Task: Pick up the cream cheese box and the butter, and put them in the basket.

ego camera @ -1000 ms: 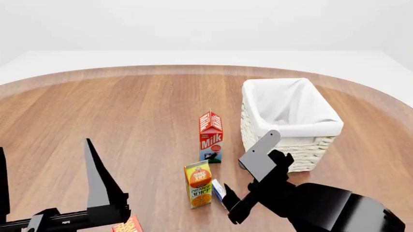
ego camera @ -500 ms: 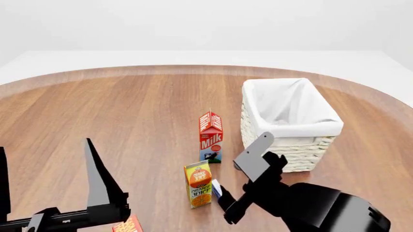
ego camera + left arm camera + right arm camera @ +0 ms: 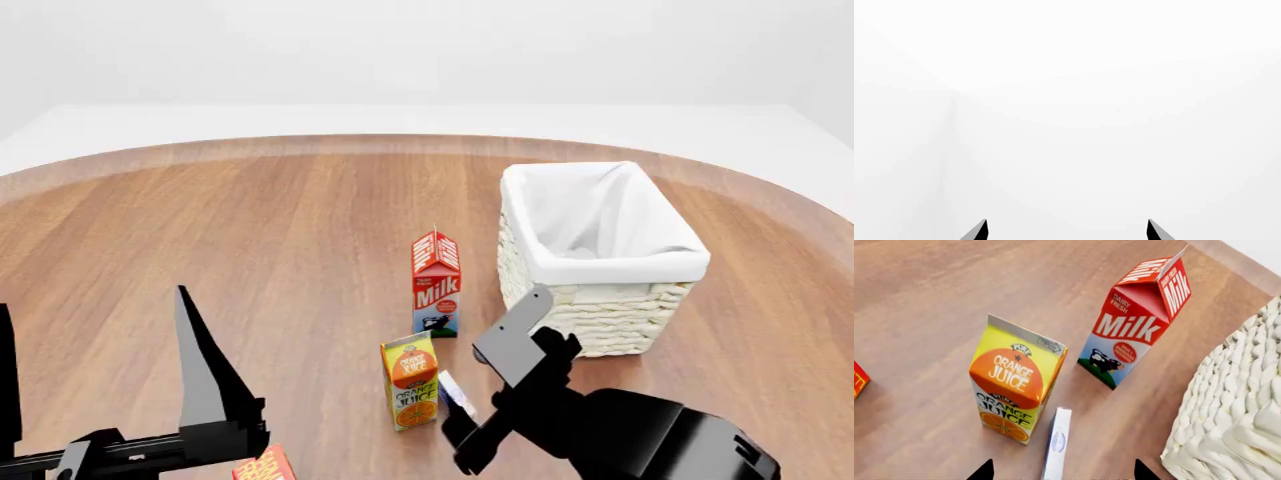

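The cream cheese box [image 3: 1057,440], thin, white and blue, stands on its edge on the wooden table beside the orange juice carton [image 3: 1017,380]. In the head view the cream cheese box [image 3: 455,392] is partly covered by my right gripper [image 3: 470,405]. That gripper [image 3: 1062,469] is open, one fingertip on each side of the box and apart from it. A corner of the red-orange butter [image 3: 267,468] shows at the bottom edge; the butter [image 3: 857,380] also shows as a sliver in the right wrist view. The white wicker basket [image 3: 534,275] stands behind. My left gripper [image 3: 91,300] is open, empty and pointing up.
A red milk carton [image 3: 437,283] stands between the juice carton [image 3: 410,382] and the basket [image 3: 1234,415]. The milk carton [image 3: 1137,325] is close to the basket's woven wall. The left gripper [image 3: 1066,227] faces only white wall.
My right gripper has slid left and down in the head view, closing in on the cream cheese box. The left arm and all cartons have stayed put.
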Controlling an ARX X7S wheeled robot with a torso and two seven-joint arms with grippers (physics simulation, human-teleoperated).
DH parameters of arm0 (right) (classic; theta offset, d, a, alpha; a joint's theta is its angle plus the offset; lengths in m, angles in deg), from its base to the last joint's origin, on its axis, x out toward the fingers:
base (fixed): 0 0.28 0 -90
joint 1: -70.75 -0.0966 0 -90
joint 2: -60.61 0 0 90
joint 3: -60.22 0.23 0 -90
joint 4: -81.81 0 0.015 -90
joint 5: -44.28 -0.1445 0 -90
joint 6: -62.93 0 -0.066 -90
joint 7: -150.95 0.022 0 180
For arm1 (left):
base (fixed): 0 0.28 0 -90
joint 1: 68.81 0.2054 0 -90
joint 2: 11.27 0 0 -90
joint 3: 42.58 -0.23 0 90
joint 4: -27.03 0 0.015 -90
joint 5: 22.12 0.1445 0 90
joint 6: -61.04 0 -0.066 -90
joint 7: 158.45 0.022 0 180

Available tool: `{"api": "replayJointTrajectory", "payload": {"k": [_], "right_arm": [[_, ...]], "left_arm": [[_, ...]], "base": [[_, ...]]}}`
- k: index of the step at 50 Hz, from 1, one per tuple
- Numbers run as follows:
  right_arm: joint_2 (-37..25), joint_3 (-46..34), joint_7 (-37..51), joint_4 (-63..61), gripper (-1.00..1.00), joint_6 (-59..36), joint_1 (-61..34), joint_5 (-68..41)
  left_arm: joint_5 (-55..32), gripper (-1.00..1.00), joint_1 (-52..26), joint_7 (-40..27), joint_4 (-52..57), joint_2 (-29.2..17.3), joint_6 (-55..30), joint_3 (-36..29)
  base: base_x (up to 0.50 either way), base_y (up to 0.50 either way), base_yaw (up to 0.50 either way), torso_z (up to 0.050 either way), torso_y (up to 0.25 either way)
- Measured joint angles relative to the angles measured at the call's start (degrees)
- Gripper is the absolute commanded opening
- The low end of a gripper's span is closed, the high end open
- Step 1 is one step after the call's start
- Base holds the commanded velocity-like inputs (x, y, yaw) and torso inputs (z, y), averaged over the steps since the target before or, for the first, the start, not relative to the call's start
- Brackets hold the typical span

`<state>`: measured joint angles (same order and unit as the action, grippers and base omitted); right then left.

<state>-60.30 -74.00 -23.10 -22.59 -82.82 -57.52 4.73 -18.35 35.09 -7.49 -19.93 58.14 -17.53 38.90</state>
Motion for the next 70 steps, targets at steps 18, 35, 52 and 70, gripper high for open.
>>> {"api": "replayJointTrajectory", "payload": {"k": [18,35,52,70], "right_arm": [[0.6,0.3,-0.4,2.6,1.0,2.9,1.7,0.3],[1.7,0.3,-0.7,5.6,1.0,5.0,2.2,0.8],[2.9,-0.5,-1.2,8.4,1.0,6.8,2.5,1.7],[4.2,-0.5,-1.8,12.5,1.0,8.8,2.4,2.4]], "left_arm": [[0.2,1.0,0.0,-0.3,-0.1,-0.2,0.0,-0.4],[0.4,1.0,0.0,-0.6,-0.3,-0.5,0.2,-0.7],[0.2,1.0,-0.1,-0.9,-0.5,-0.8,0.1,-0.9],[-0.1,1.0,-0.4,-1.0,-0.8,-1.1,-0.3,-1.1]], "base": [[0.0,0.0,0.0,0.0,0.0],[0.0,0.0,0.0,0.0,0.0],[0.0,0.0,0.0,0.0,0.0],[0.0,0.0,0.0,0.0,0.0]]}}
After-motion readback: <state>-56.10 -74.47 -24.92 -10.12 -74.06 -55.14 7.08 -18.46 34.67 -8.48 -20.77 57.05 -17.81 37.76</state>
